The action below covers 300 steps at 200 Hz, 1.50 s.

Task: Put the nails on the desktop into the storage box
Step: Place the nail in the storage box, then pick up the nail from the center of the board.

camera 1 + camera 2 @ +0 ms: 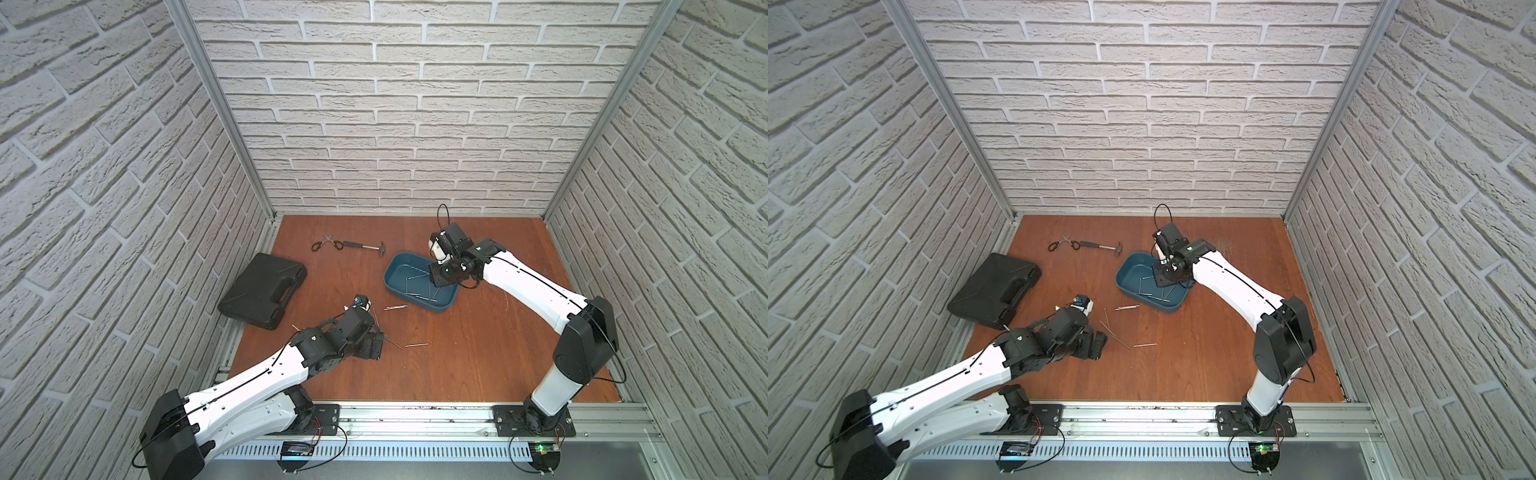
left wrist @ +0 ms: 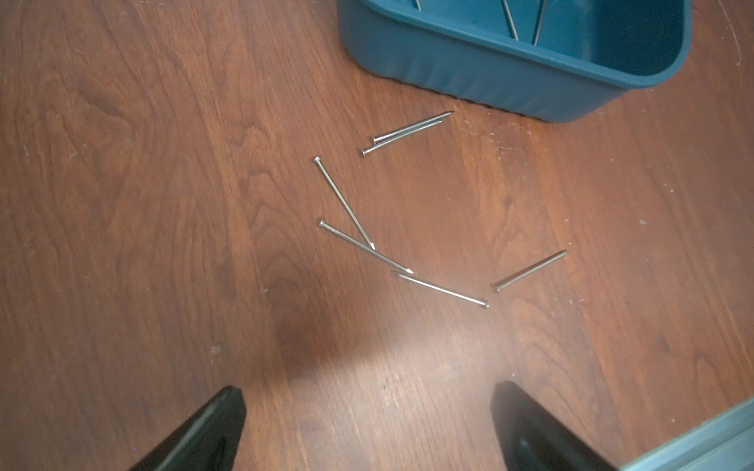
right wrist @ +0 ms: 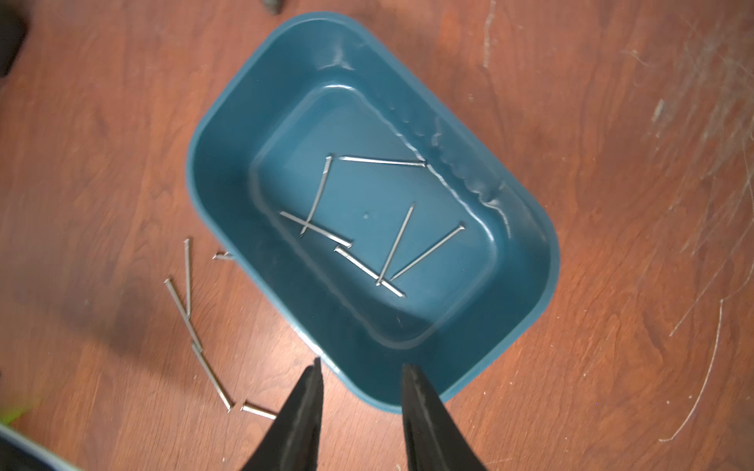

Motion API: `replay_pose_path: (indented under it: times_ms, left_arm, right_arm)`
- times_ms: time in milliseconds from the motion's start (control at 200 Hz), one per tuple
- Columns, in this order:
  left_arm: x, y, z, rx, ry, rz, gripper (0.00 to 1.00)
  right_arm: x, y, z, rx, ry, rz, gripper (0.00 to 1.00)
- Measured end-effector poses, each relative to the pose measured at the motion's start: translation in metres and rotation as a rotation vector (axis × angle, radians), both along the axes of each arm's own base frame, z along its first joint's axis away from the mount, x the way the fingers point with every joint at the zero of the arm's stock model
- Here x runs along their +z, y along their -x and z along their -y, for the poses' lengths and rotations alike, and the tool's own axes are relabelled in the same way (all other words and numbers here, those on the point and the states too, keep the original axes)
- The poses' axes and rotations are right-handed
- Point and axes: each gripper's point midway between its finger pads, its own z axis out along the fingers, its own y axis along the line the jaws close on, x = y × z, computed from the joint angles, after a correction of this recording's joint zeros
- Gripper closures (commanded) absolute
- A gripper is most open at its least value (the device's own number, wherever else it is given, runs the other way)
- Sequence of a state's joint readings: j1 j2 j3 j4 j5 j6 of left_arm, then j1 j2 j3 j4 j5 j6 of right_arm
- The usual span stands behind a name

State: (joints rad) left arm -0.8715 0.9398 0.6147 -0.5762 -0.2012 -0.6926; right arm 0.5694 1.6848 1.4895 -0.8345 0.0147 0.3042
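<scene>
The teal storage box (image 1: 405, 270) (image 1: 1136, 270) sits on the reddish-brown desktop (image 1: 457, 353), with several nails (image 3: 398, 242) lying on its floor. My right gripper (image 3: 362, 363) hangs above the box's near end (image 1: 438, 280), jaws partly open and nothing between them. More nails (image 2: 344, 202) lie loose on the wood in front of the box; a pair (image 1: 397, 307) lies closest to it and a single one (image 1: 417, 344) lies further forward. My left gripper (image 2: 369, 389) hovers low just short of these nails (image 1: 1098, 347), wide open and empty.
A black tool case (image 1: 262, 289) lies at the left edge. A hammer (image 1: 365, 246) and scissors (image 1: 326, 243) lie behind, left of the box. Brick-pattern walls close three sides, and an aluminium rail (image 1: 415, 411) runs along the front.
</scene>
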Motion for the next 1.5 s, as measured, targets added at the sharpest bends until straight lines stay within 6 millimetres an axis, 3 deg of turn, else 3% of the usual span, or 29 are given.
replay_pose_path:
  times_ms: [115,345,610,770,1040,1500]
  left_arm:
    - [-0.003,-0.004,-0.003,0.021,0.006,-0.013,0.02]
    - [-0.013,-0.006,-0.013,0.064,0.038,-0.048,0.02]
    - [-0.019,0.003,-0.023,0.097,0.097,-0.066,0.02]
    - [-0.015,0.004,-0.027,0.117,0.126,-0.060,0.02]
    - [-0.017,0.008,-0.029,0.126,0.127,-0.076,0.02]
    - [-0.031,0.017,-0.035,0.154,0.132,-0.108,0.02]
  right_arm:
    - [0.001,0.020,-0.021,0.090,-0.007,-0.001,0.65]
    - [-0.018,0.057,-0.060,0.236,0.005,-0.041,0.68]
    - [-0.063,0.090,-0.096,0.344,0.036,-0.113,0.68]
    - [-0.091,0.107,-0.107,0.378,0.073,-0.158,0.69]
    - [-0.120,0.124,-0.119,0.421,0.118,-0.196,0.69]
    - [-0.148,0.123,-0.118,0.416,0.198,-0.220,0.70]
